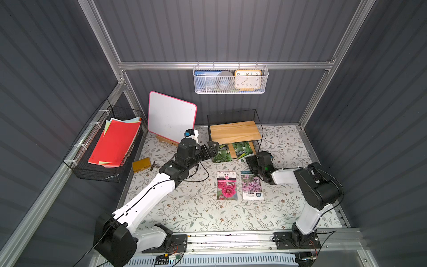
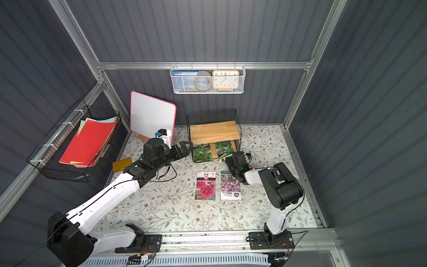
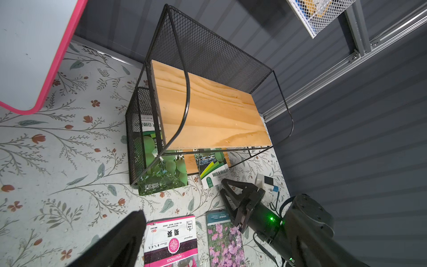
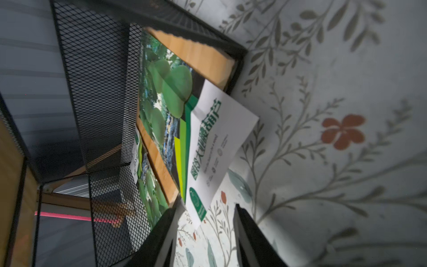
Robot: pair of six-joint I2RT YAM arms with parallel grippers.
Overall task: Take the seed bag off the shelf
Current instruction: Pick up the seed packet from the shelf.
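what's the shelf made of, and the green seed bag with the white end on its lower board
The shelf looks like matte black coated metal: thin bent rod with expanded mesh panels. Its boards look like light, barely finished wood with visible grain lines. The seed bag seems to be printed paper or thin film, lying flat with crisp edges; which one is unclear.

Readable print: one clock face, several seed packets.
The clock (image 2: 225, 79) shows the numerals 10, 11, 12, 2, 3 and 8 down to 4. The pink seed packet (image 3: 171, 240) reads "HOLLYHOCK". The white-ended green seed bag (image 4: 212, 143) carries green Chinese characters ending in 葫芦; its smaller print is illegible.
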